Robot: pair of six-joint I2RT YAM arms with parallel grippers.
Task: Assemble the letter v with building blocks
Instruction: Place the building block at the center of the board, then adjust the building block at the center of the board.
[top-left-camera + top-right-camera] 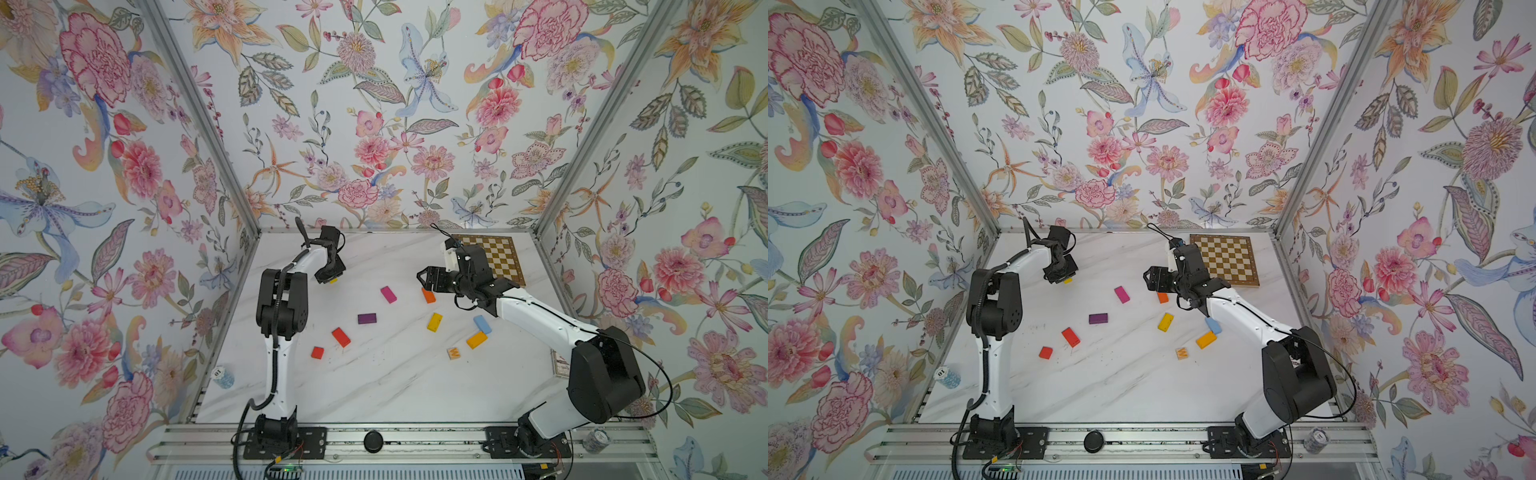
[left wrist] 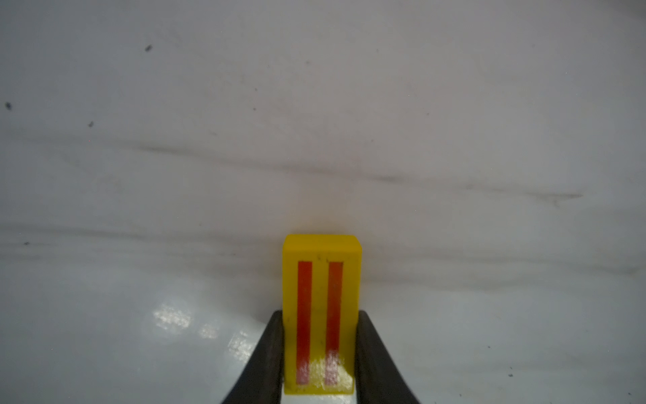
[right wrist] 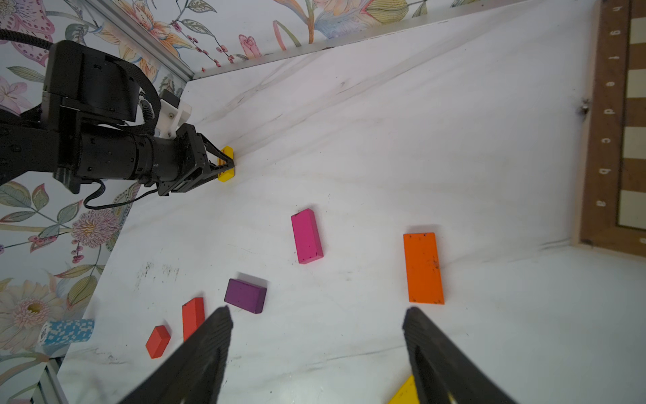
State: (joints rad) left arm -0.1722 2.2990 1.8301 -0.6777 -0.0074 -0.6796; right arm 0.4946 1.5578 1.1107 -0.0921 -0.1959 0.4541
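Note:
My left gripper [image 2: 320, 314] is shut on a yellow block [image 2: 321, 280] with two red stripes, low over the table at the back left. In both top views only a corner of that block [image 1: 333, 281] shows under the gripper [image 1: 1061, 274]. My right gripper [image 3: 318, 311] is open and empty, hovering just short of an orange block [image 3: 423, 267]. Loose and scattered on the table lie a magenta block [image 1: 388, 294], a purple one [image 1: 367, 318], a red one [image 1: 340, 337], a red cube [image 1: 317, 352], a yellow block [image 1: 434, 322], a light blue one [image 1: 482, 324], an amber one [image 1: 476, 339] and a W cube [image 1: 454, 353].
A chessboard [image 1: 498, 257] lies at the back right, behind the right wrist. A card box [image 1: 559, 363] is partly hidden by the right arm. A stack of blue chips [image 1: 224, 377] stands just inside the table's left edge. Floral walls close in three sides.

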